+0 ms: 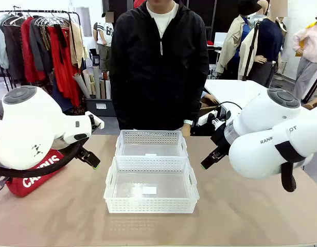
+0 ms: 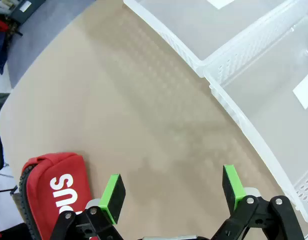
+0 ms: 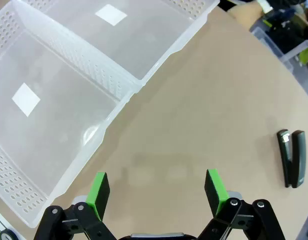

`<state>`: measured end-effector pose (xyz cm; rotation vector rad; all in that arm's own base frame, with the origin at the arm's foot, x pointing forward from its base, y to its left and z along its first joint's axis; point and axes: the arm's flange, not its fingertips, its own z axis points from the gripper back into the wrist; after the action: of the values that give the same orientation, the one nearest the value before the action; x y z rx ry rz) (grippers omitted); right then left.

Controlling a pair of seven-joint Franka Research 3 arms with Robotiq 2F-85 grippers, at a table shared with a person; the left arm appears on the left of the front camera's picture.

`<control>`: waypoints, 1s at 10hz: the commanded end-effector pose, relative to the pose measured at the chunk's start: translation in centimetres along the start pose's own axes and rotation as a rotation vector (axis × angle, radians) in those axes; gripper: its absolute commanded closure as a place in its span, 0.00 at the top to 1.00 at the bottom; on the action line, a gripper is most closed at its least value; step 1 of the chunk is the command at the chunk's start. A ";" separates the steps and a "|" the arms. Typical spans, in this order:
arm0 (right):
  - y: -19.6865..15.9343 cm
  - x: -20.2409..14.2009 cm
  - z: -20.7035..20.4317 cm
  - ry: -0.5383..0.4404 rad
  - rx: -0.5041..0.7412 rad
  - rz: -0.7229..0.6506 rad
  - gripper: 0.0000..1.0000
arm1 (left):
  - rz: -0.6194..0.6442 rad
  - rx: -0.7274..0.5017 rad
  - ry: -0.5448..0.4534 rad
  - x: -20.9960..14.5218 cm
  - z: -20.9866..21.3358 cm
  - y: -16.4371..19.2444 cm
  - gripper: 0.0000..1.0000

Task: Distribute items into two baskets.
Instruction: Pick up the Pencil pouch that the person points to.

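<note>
Two white baskets (image 1: 151, 206) sit mid-table in the front view, one right behind the other, long sides touching. The left fingers (image 1: 91, 158) hang at the left of the pair, spread wide and holding nothing. The right fingers (image 1: 211, 158) mirror them at the right, just as wide, just as empty. The red pouch (image 1: 32, 179) lies at the lower left of the frame on the table (image 1: 241, 216), partly tucked behind the white left arm. A person (image 1: 158, 67) in a black jacket stands at the far edge, behind the baskets.

Over to the left wrist view: the green-padded left fingers (image 2: 113, 192) rise from the bottom edge, fully apart, with bare table between them. The pouch (image 2: 51, 182) is at the lower left, near the left-hand pad, white letters showing. The baskets (image 2: 214, 75) sit in the upper right.

Right wrist view now: the right fingers (image 3: 214, 186) are wide open over bare table, gripping nothing. The baskets (image 3: 124, 95) take the upper left. The black stapler (image 3: 292, 158) lies flat at the right edge, well apart from them.
</note>
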<state>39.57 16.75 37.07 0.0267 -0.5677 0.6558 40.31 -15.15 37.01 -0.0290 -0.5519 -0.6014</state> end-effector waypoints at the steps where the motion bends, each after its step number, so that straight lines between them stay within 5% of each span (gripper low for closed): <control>1: 0.0 0.0 0.0 0.000 0.000 0.000 1.00 | 0.000 0.000 0.000 0.0 0.0 0.0 1.00; 10: 0.0 0.0 0.0 0.000 0.000 0.000 1.00 | 0.000 0.000 0.000 0.0 0.0 0.0 1.00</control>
<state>39.57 16.75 37.07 0.0265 -0.5677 0.6561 40.31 -15.15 37.01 -0.0290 -0.5519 -0.6015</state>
